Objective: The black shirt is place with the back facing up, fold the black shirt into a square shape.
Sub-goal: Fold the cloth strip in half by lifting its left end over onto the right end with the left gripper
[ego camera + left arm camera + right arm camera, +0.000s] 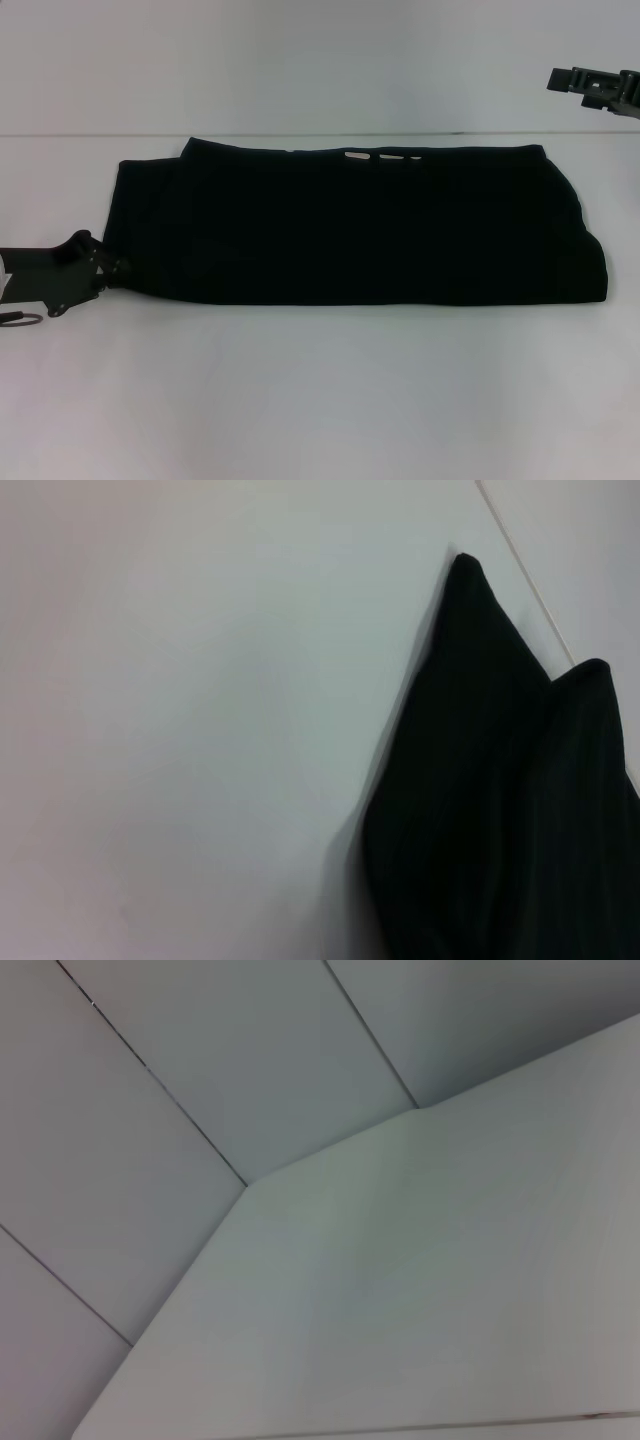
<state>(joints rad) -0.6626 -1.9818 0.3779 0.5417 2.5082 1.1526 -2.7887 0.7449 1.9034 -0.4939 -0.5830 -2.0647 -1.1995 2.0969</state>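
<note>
The black shirt (350, 225) lies on the white table (320, 400), folded into a long band running left to right. A few whitish marks (380, 157) peek out along its far edge. My left gripper (116, 268) is low at the band's near left corner, right against the fabric. The left wrist view shows two pointed corners of the black shirt (480, 800) on the table, with no fingers in the picture. My right gripper (562, 80) hangs high at the far right, well away from the shirt.
A seam runs across the table just behind the shirt. The right wrist view shows only bare table (420, 1290) and wall panels. A small ring (20, 318) hangs under the left arm.
</note>
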